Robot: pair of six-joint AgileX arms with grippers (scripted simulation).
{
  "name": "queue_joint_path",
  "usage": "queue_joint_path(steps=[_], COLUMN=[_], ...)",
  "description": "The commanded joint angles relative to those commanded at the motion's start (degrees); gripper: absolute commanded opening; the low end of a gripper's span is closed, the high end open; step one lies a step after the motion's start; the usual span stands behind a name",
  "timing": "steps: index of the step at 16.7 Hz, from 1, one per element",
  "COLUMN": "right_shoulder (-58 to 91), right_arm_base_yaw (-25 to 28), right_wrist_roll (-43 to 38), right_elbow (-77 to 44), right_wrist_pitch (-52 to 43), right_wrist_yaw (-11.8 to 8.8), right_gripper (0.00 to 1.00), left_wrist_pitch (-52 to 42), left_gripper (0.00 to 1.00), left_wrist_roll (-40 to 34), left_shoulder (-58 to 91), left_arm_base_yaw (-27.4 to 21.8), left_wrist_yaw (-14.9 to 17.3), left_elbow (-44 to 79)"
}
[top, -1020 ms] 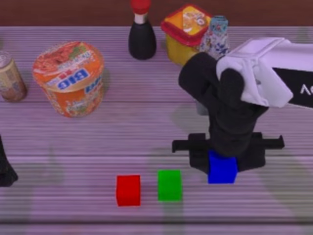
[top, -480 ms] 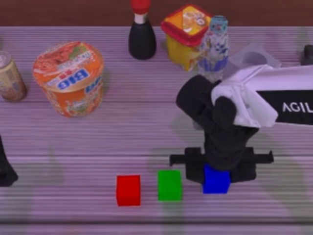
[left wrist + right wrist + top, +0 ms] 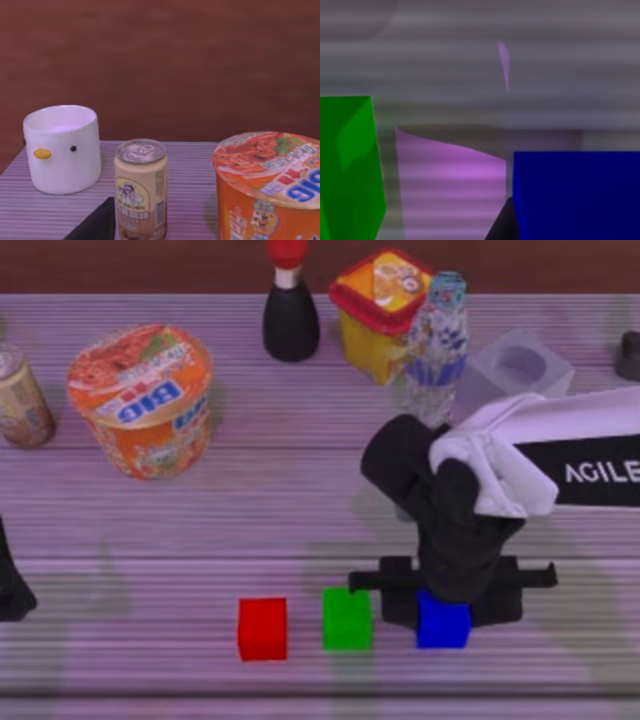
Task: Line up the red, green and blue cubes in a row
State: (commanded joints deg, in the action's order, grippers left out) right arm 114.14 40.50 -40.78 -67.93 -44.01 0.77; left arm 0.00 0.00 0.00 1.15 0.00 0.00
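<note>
Placement is finishing: my right gripper (image 3: pixel 444 612), jaws clamped on the blue cube (image 3: pixel 443 621), is needing only release beside the green cube (image 3: pixel 347 619).

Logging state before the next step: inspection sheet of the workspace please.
Surface: striped purple-grey table.
Job's things: red cube, green cube and blue cube in a row near the front edge; gap shows between green and blue.
Clutter: noodle cup, can, duck mug, dark bottle, yellow tub, patterned bottle, grey block.
Grippers: right gripper at the blue cube; left arm parked at the left edge.
Cables: nothing seen.
Surroundings: brown wall.
</note>
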Motion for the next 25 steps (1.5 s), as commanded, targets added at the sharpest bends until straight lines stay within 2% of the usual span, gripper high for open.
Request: queue_joint_path(steps=[11, 21, 25], right_shoulder=[0.0, -0.11, -2.7], right_arm_base_yaw=[0.0, -0.02, 0.3], right_wrist_roll=[0.0, 0.02, -0.08], right_elbow=[0.0, -0.18, -4.05], right_wrist_pitch=[0.0, -0.2, -6.71], right_wrist_yaw=[0.0, 0.0, -0.07], right_gripper=[0.98, 1.0, 1.0], left_wrist_pitch=[0.0, 0.0, 0.0], left_gripper=[1.0, 1.0, 1.0], left_wrist_roll=[0.0, 0.0, 0.0], left_shoulder=[0.0, 0.0, 0.0], left_arm_base_yaw=[0.0, 0.0, 0.0], left_wrist_yaw=[0.0, 0.0, 0.0], left_elbow=[0.0, 0.0, 0.0])
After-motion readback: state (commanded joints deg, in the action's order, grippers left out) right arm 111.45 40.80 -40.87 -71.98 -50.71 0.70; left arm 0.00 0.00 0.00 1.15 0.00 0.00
